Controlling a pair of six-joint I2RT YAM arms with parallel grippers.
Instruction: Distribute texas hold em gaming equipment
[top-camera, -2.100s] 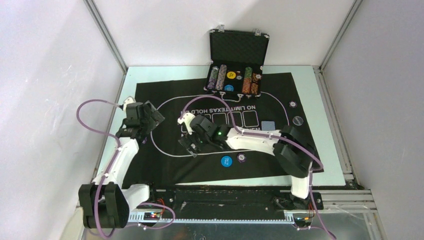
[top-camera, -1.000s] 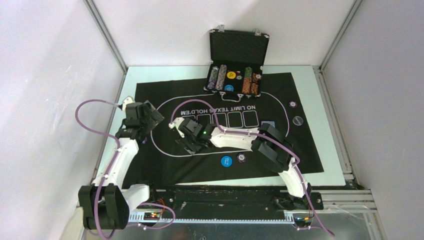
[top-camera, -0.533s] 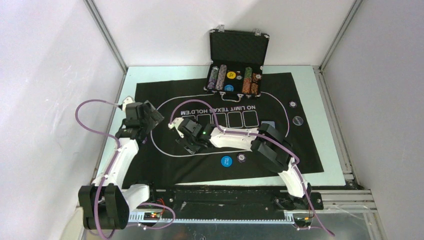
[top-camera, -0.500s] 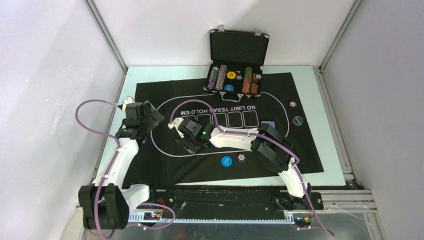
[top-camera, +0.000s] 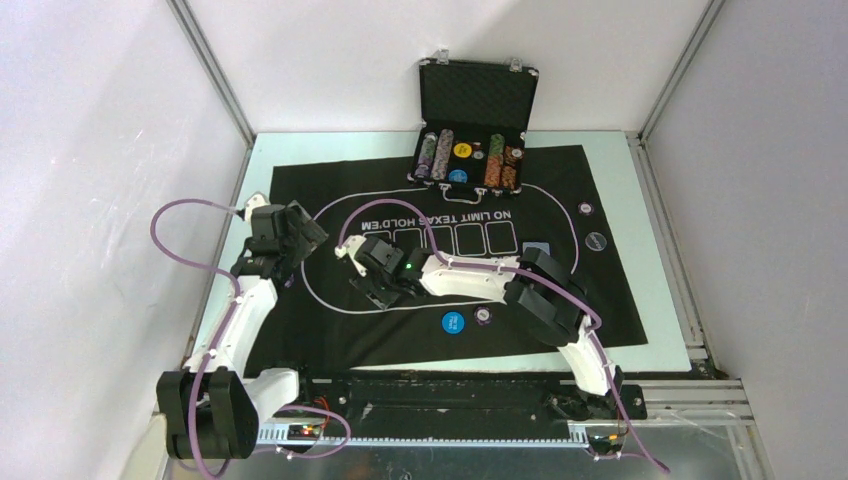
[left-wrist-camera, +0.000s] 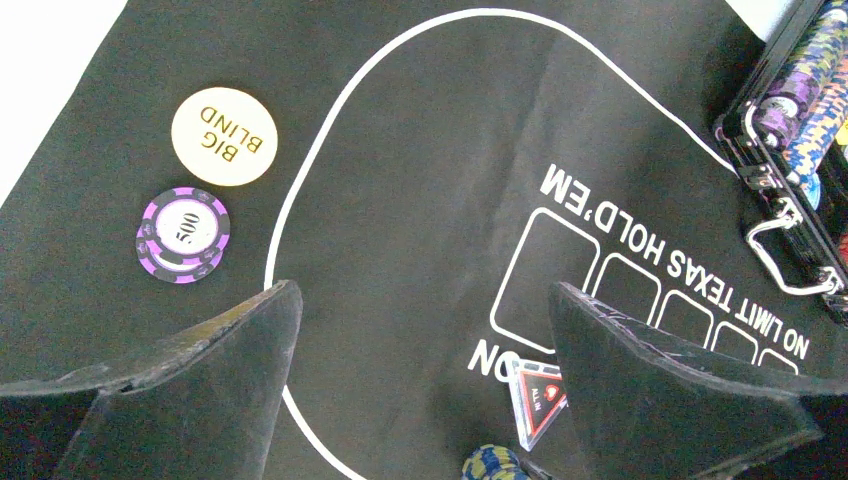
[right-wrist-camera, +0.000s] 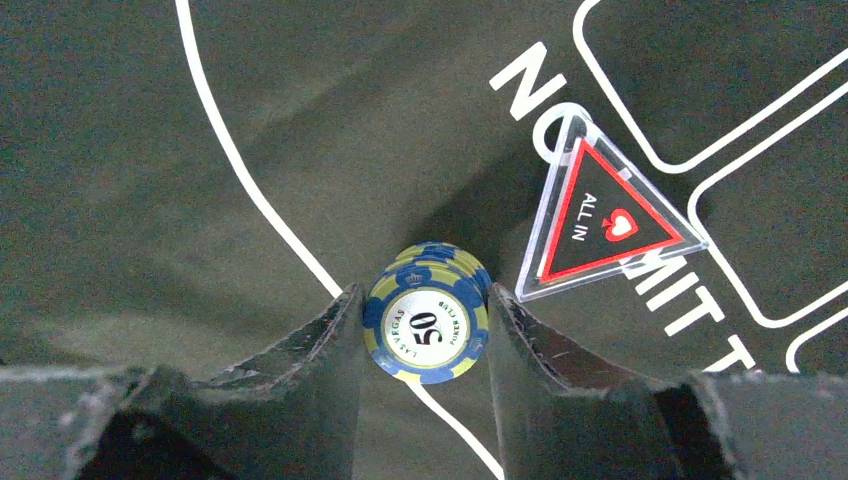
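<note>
In the right wrist view my right gripper (right-wrist-camera: 425, 293) is shut on a short stack of blue-and-yellow "50" chips (right-wrist-camera: 427, 325), which stands on the mat's white line. A clear triangular "ALL IN" marker (right-wrist-camera: 607, 218) lies just right of the stack. From above, the right gripper (top-camera: 372, 285) is at the left end of the mat's oval. My left gripper (left-wrist-camera: 422, 288) hangs open over bare felt with nothing between its fingers. Left of it lie a cream "BIG BLIND" button (left-wrist-camera: 222, 136) and a purple "500" chip (left-wrist-camera: 183, 235).
The open black case (top-camera: 472, 150) with rows of chips stands at the mat's far edge. On the black felt mat (top-camera: 330, 330) lie a blue button (top-camera: 453, 322), a purple chip (top-camera: 484, 316), a blue-backed card (top-camera: 537, 249), a grey button (top-camera: 596, 241) and another purple chip (top-camera: 585, 209).
The right arm moved left to the oval's left end, and its jaws closed on the blue-and-yellow chip stack. The left arm has not moved.
</note>
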